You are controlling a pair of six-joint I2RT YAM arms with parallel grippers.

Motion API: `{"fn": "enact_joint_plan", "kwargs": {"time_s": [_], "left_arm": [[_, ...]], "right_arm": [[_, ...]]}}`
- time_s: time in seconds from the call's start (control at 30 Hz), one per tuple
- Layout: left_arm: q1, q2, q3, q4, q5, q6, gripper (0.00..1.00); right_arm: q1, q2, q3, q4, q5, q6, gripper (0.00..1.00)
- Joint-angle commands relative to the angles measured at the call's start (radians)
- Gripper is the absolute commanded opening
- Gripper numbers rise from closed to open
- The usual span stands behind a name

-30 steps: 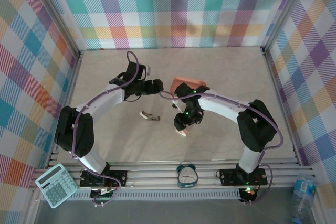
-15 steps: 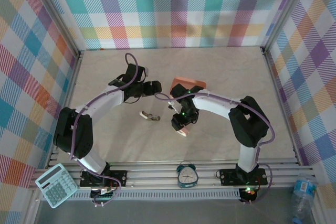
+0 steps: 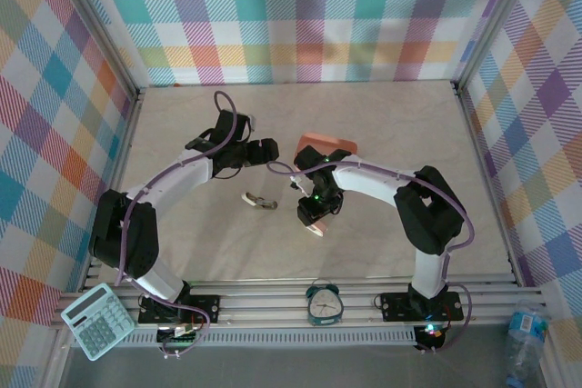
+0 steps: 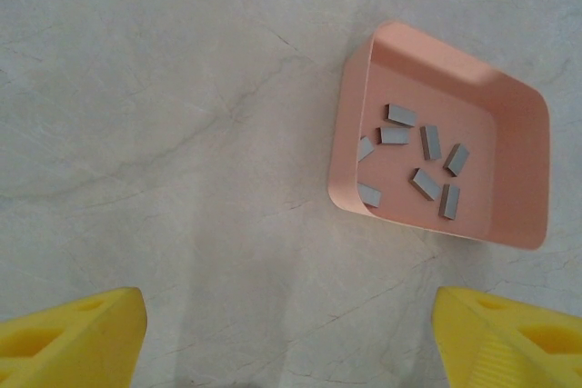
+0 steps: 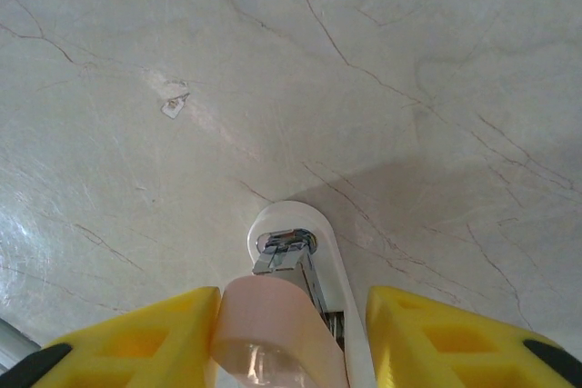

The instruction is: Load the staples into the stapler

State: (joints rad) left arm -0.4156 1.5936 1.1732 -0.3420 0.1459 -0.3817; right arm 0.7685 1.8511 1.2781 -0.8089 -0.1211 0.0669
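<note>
**Right end effector straddling the stapler, left one hovering open short of the staples**

The right end effector (image 5: 291, 297) is sitting low over the worktop (image 5: 409, 61) with a pink stapler (image 5: 286, 315) lying lengthwise between its yellow fingers (image 5: 136, 343). Its left finger is pressing against the stapler's pink top. The right finger is standing just beside the white base, and whether it is touching I cannot tell, so a firm grip is not certain. The stapler's metal nose is pointing away from the wrist, and a small pale fleck (image 5: 175, 106) is lying farther out, ahead and to the left.

The left end effector (image 4: 286, 293) is hovering with its fingers spread wide and nothing between them. Ahead of it and to the right a pink tray (image 4: 350, 134) is resting on the worktop, holding the staples (image 4: 431, 143) as short grey strips scattered loosely across its floor.

From above, a second stapler (image 3: 259, 200) is lying open between the two end effectors, apart from both.
</note>
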Motion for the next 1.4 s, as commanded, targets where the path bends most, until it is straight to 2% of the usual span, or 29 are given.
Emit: {"fn": "enact_joint_plan", "kwargs": {"time_s": [0.0,0.07,0.27,0.4,0.5,0.73,0.9,1.03,1.23,1.37], "left_arm": [[0.006,-0.037,-0.019,-0.021,-0.009,-0.013,0.82],[0.006,-0.042,-0.021,-0.021,-0.014,-0.012,0.82],[0.006,-0.059,-0.03,-0.023,-0.026,-0.003,0.82],[0.006,-0.074,-0.03,-0.022,-0.038,0.002,0.82],[0.007,-0.09,-0.036,-0.024,-0.053,0.007,0.82],[0.006,-0.126,-0.052,-0.047,-0.079,0.027,0.82],[0.005,-0.143,-0.059,-0.067,-0.081,0.044,0.82],[0.0,-0.164,-0.085,-0.075,-0.069,0.049,0.81],[-0.017,-0.207,-0.125,-0.094,-0.095,0.063,0.81],[-0.027,-0.238,-0.14,-0.112,-0.105,0.074,0.81]], "right_arm": [[0.008,0.009,-0.011,-0.009,-0.013,0.008,0.46],[0.008,0.011,-0.012,-0.009,-0.011,0.013,0.45],[0.006,-0.006,-0.012,-0.01,-0.01,0.048,0.32],[-0.01,-0.052,-0.001,-0.014,0.004,0.165,0.29],[-0.03,-0.07,0.032,-0.055,0.014,0.351,0.24],[-0.033,-0.079,0.035,-0.155,0.047,0.81,0.24],[-0.031,-0.117,-0.088,0.01,0.028,1.101,0.25],[-0.018,-0.119,-0.15,0.08,0.058,1.26,0.25],[-0.004,-0.117,-0.189,0.135,0.092,1.359,0.31],[-0.005,-0.148,-0.173,0.124,0.109,1.325,0.54]]}}
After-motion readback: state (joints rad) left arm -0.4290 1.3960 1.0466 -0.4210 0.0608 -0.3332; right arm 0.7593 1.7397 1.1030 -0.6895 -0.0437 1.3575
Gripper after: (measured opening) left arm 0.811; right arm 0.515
